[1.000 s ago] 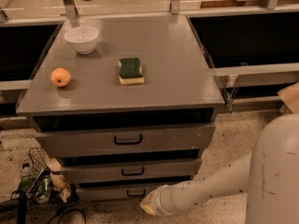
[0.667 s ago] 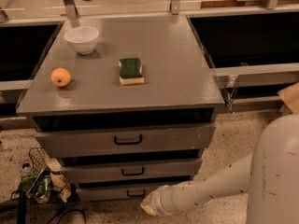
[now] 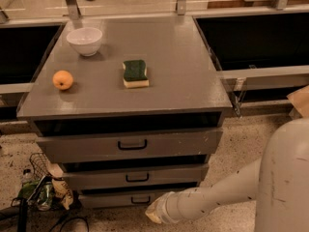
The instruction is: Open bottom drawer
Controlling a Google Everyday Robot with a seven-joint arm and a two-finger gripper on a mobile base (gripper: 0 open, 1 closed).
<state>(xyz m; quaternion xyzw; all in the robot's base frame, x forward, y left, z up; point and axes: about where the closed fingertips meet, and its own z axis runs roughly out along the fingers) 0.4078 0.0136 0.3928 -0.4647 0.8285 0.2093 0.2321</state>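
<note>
The grey cabinet has three drawers. The bottom drawer [image 3: 120,198] is the slimmest front, lowest down, with a small black pull handle [image 3: 140,199]. Above it are the mid-sized drawer [image 3: 135,177] and the tall top drawer [image 3: 130,144]. My white arm [image 3: 217,197] reaches in from the lower right. My gripper [image 3: 153,212] is at the arm's end, just below and right of the bottom drawer's handle, close to the drawer front. The fingertips are in view.
On the cabinet top [image 3: 178,71] lie a white bowl [image 3: 84,40], an orange [image 3: 63,79] and a green-and-yellow sponge [image 3: 134,73]. A wire basket with bottles and clutter [image 3: 41,187] and cables sit on the floor at the left. Dark bins flank the cabinet.
</note>
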